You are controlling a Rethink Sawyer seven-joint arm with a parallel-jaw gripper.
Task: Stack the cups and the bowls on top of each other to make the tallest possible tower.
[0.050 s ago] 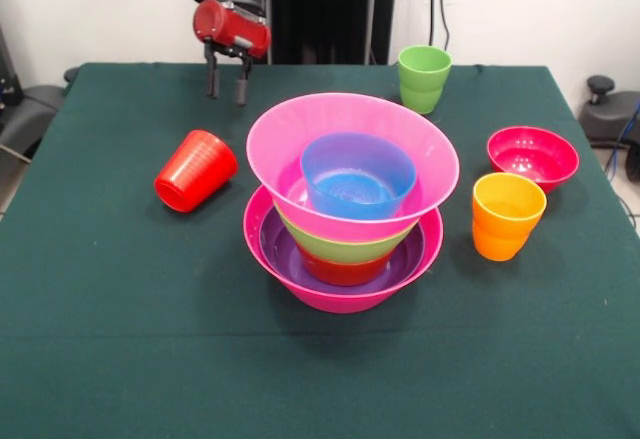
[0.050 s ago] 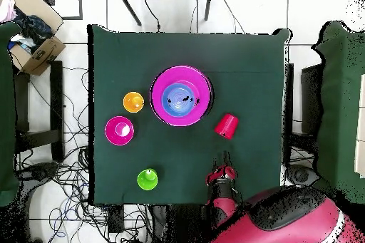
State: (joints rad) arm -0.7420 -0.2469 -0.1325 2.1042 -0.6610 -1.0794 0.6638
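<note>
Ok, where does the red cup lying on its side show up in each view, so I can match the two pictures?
Front view: the red cup lies tipped over at left, beside the tower and below the gripper.
Overhead view: the red cup sits right of the tower, above the gripper.
Shared landmark: the tower, with the blue bowl on top.

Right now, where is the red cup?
In the front view the red cup lies on its side left of the tower, below the gripper.
</note>
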